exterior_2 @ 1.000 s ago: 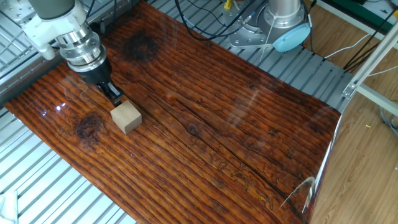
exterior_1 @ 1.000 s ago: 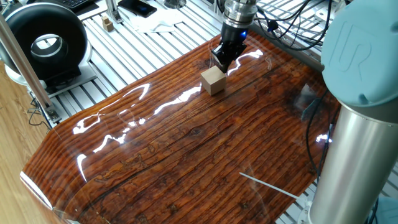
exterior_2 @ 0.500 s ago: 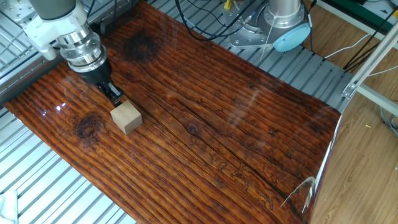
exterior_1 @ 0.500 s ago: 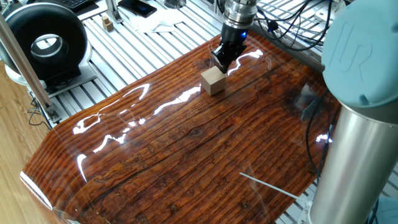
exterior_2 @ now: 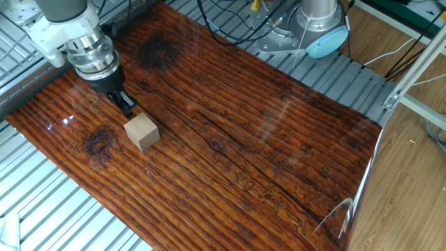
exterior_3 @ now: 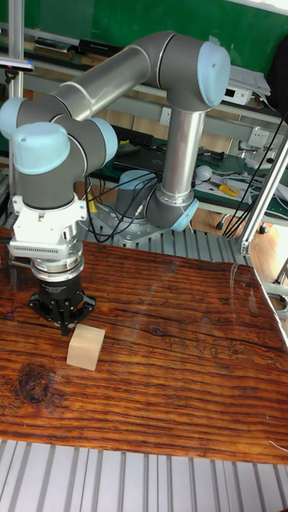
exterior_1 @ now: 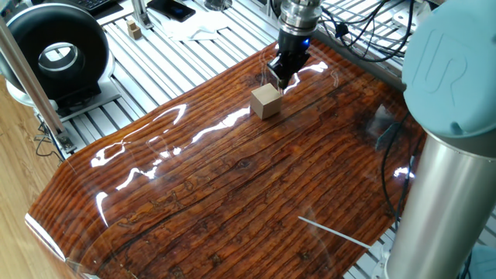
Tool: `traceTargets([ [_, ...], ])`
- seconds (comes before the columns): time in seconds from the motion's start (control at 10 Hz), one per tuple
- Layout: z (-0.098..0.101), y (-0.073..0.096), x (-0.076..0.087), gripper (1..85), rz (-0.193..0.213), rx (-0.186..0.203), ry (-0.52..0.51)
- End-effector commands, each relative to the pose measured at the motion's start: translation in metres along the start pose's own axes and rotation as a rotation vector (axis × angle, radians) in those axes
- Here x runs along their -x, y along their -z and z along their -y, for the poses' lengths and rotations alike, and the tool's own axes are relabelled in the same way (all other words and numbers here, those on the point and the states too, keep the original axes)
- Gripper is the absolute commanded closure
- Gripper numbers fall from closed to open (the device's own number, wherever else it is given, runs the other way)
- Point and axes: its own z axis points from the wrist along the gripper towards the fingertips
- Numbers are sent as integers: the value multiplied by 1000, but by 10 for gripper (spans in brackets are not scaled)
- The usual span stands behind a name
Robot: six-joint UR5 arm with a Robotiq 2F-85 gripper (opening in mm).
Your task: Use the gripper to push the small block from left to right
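The small block [exterior_1: 266, 101] is a plain tan wooden cube resting on the glossy dark wooden tabletop [exterior_1: 232, 186]. It also shows in the other fixed view [exterior_2: 141, 132] and the tall fixed view [exterior_3: 86, 347]. My gripper [exterior_1: 280, 76] points down just behind the block, fingers together and holding nothing. Its tips [exterior_2: 127, 109] stand a small gap from the cube's far face, not clearly touching it. In the tall view the gripper [exterior_3: 66, 325] hangs just above and left of the block.
The arm's thick silver-grey column [exterior_1: 442, 155] rises at the right table edge, with its base [exterior_2: 317, 21] among cables. A black ring-shaped device [exterior_1: 58, 50] and a tiny wooden block [exterior_1: 134, 29] sit on the slotted metal bench. A thin white rod [exterior_1: 333, 231] lies near the front corner.
The gripper has drawn back slightly from the block, opening a small gap. The block has not moved.
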Motion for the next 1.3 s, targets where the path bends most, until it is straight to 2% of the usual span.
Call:
traceTargets([
  [0.0,28,7,-1,847,-11,-107,47],
  [0.1,36,8,5,847,8,-135,117],
  [0.2,38,8,12,847,29,-147,162],
  [0.3,37,8,13,847,35,-142,162],
  [0.4,40,9,12,847,30,-154,153],
  [0.5,50,10,11,847,25,-192,147],
  [0.6,60,13,15,847,37,-234,148],
  [0.9,48,11,19,847,51,-189,184],
  [1.1,50,11,19,847,50,-197,205],
  [1.2,47,10,17,847,42,-185,212],
])
